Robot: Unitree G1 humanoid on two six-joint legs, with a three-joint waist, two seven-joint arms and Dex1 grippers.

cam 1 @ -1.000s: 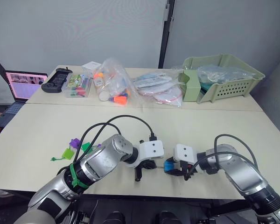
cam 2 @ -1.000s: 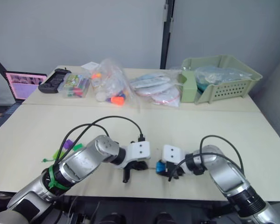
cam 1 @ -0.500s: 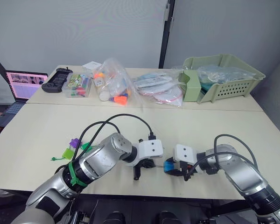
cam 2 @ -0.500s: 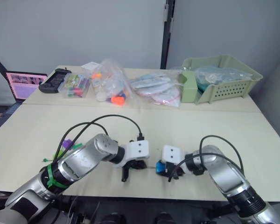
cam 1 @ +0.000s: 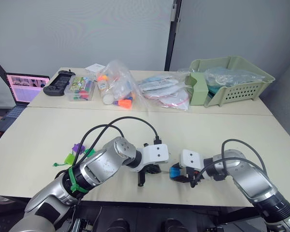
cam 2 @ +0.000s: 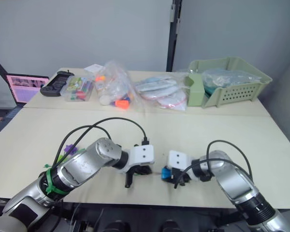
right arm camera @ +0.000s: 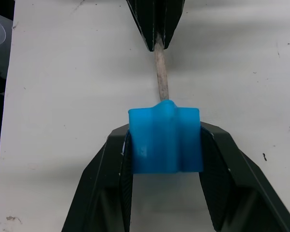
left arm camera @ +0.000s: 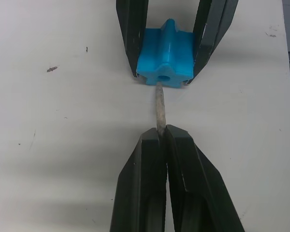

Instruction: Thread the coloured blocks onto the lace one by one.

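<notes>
Fingers (left arm camera: 162,145) pinch lace tip (left arm camera: 160,108) touching clamped blue block (left arm camera: 167,58).

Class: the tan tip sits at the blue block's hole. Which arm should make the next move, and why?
Probably the left. Its gripper pinches the stiff tan tip of the lace, aimed at the blue plastic block's hole. The right gripper just steadies that block.

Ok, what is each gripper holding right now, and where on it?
The right gripper clamps the blue block by two opposite sides. The left gripper pinches the lace by its stiff tan tip, just short of the block's hole.
</notes>
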